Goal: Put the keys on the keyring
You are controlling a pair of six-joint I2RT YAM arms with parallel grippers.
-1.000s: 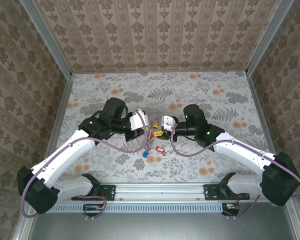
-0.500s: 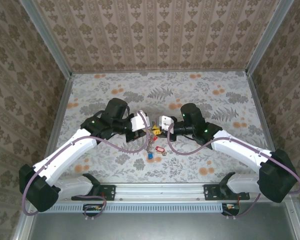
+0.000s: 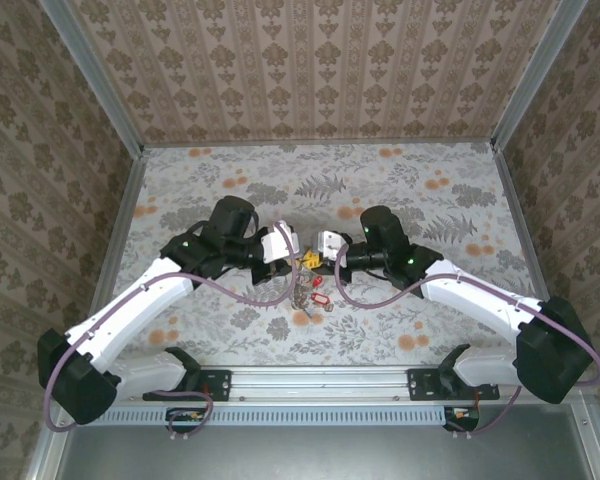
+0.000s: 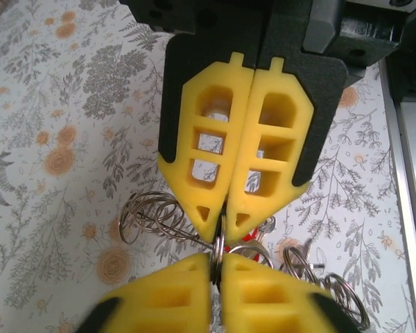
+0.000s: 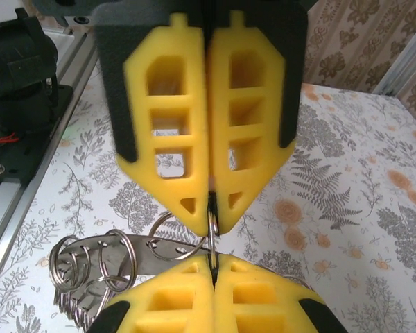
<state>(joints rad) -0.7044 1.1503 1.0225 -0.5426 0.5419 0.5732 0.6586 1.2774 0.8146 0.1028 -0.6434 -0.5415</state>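
Arms meet tip to tip — left gripper (image 4: 217, 262) and right gripper (image 5: 213, 262) each pinching the keyring (image 5: 212, 234).

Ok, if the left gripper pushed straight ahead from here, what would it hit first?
The right gripper: its fingertips face the left gripper tip to tip, with only the keyring pinched between them, so contact looks almost immediate.

Left arm (image 3: 130, 305): bent, reaching in to the middle.
Right arm (image 3: 480, 295): bent, reaching in too.
Left gripper (image 4: 217, 259): fingers pressed together.
Right gripper (image 5: 213, 261): fingers pressed together, tips meeting the left's.
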